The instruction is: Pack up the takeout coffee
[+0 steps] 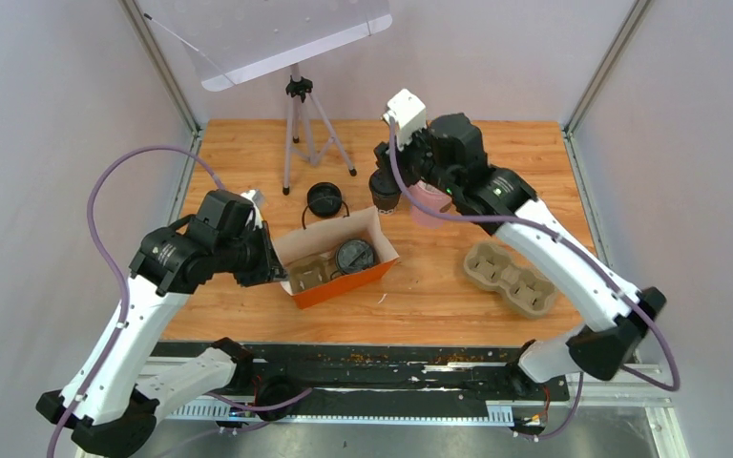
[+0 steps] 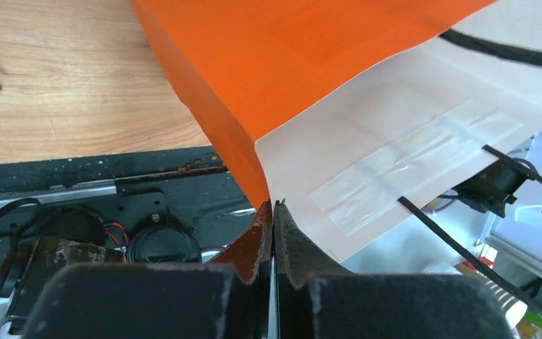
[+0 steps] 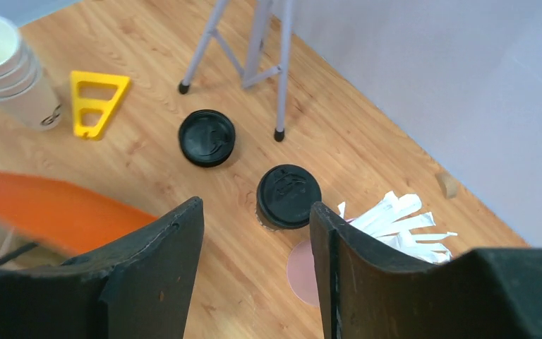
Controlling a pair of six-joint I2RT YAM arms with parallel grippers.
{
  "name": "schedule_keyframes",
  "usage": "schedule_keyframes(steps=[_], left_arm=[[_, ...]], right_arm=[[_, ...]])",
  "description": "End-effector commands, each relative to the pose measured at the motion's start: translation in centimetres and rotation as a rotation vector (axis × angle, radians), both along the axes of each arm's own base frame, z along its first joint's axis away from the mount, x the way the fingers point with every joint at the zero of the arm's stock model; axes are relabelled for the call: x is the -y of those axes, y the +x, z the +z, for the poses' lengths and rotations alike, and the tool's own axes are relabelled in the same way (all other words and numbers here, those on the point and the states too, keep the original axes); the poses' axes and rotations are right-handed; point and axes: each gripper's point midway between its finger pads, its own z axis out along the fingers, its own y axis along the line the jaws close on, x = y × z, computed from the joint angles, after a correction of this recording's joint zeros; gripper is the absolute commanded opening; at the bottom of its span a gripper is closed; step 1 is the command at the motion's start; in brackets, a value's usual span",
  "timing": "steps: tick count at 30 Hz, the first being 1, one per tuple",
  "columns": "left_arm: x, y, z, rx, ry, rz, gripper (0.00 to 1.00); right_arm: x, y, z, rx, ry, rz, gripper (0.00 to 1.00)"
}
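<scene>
An orange paper bag [image 1: 344,279] lies open in the middle of the table. One takeout coffee cup, seen by its black lid [image 1: 354,256], sits inside it. My left gripper [image 1: 272,267] is shut on the bag's left rim; in the left wrist view the jaws [image 2: 274,206] pinch the orange paper [image 2: 289,56]. A second lidded takeout coffee [image 1: 385,191] [image 3: 288,195] stands behind the bag. My right gripper [image 3: 257,206] hovers above and just short of it, open, with nothing between its fingers.
A pink cup of white straws [image 1: 429,202] [image 3: 395,226] stands right beside that cup. A loose black lid [image 1: 324,199] [image 3: 207,138] lies left of it. There are tripod legs [image 1: 301,124] at the back, a brown pulp tray [image 1: 511,277] at right, and stacked white cups [image 3: 7,70] and a yellow piece [image 3: 97,102] at left.
</scene>
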Motion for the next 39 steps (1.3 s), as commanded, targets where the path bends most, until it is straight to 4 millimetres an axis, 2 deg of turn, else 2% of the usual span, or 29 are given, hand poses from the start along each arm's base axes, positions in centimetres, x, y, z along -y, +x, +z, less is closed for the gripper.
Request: schedule_keyframes(steps=[1, 7, 15, 22, 27, 29, 39], left_arm=[[-0.9, 0.8, 0.6, 0.018, 0.048, 0.002, 0.05], [-2.0, 2.1, 1.0, 0.025, 0.127, 0.006, 0.07], [-2.7, 3.2, 1.2, 0.026, 0.196, -0.023, 0.2], [-2.6, 4.4, 1.8, 0.037, 0.226, -0.057, 0.32], [-2.6, 4.7, 2.5, 0.055, 0.229, -0.069, 0.36], [-3.2, 5.1, 3.0, 0.083, 0.258, -0.05, 0.38], [-4.5, 6.7, 7.5, 0.284, 0.26, 0.037, 0.4]], right_arm=[[-0.3, 4.4, -2.8, -0.146, 0.023, -0.139, 0.59], [-0.6, 8.6, -7.6, -0.307, -0.044, -0.233, 0.67], [-1.4, 11.2, -13.7, -0.463, -0.129, -0.277, 0.77], [-1.4, 12.5, -16.2, -0.517, -0.126, -0.344, 0.81], [-1.1, 13.3, -17.7, -0.533, -0.159, -0.376, 0.89], [-1.1, 13.6, -18.2, -0.541, -0.159, -0.381, 0.9], [0.2, 15.1, -20.5, -0.576, -0.183, -0.44, 0.92]])
